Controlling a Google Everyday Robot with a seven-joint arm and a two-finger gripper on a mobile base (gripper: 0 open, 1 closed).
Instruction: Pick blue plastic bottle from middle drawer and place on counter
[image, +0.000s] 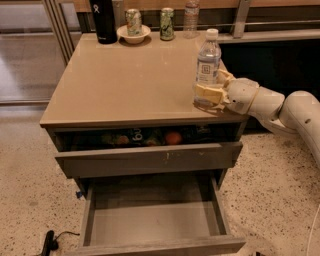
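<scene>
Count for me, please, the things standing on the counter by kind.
Plastic bottles: 2, the blue plastic bottle with the gripper at its base, a clear bottle behind.
Cans: 2, a can in the bowl, a green can.
Black flask: 1
Bowl: 1
Total: 6

Gripper (214, 90) at right counter edge covers base of blue plastic bottle (208, 59). Arm (282, 107) cut off at right frame edge. Middle drawer (150, 222) front clipped at bottom edge. Upper drawer (150, 159) contents shadowed, unidentifiable.
</scene>
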